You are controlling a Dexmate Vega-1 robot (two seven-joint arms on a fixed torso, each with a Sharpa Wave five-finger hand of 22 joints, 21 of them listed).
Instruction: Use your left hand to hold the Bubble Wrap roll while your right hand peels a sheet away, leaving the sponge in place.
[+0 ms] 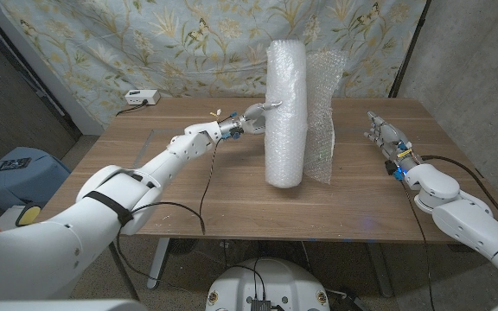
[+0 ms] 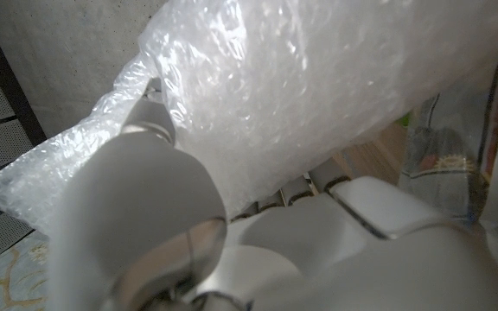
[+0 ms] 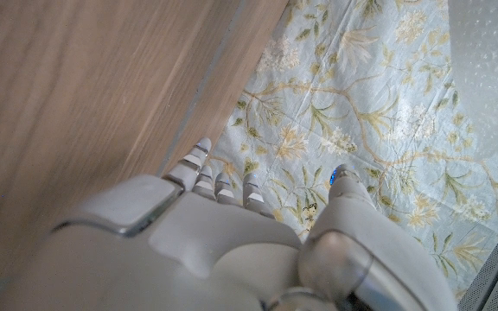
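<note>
My left hand [image 2: 258, 233] is very close to the Bubble Wrap roll [image 2: 318, 86], and my thumb [image 2: 150, 121] touches its plastic. A loose edge of the sheet [image 2: 41, 177] hangs beside it. Behind the roll I see a piece of wooden table [image 2: 379, 155] and a flowered cloth [image 2: 448, 151].

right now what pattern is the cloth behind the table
Pale blue backdrop cloth with a leafy floral print, birds too; the head view shows it best.

No legible text, labels, brands, numbers or signs in any view. Bubble Wrap roll [image 1: 285, 112]: plain, unmarked. Small white box [image 1: 142, 98] at the table's far left edge: no readable marking at this size.
</note>
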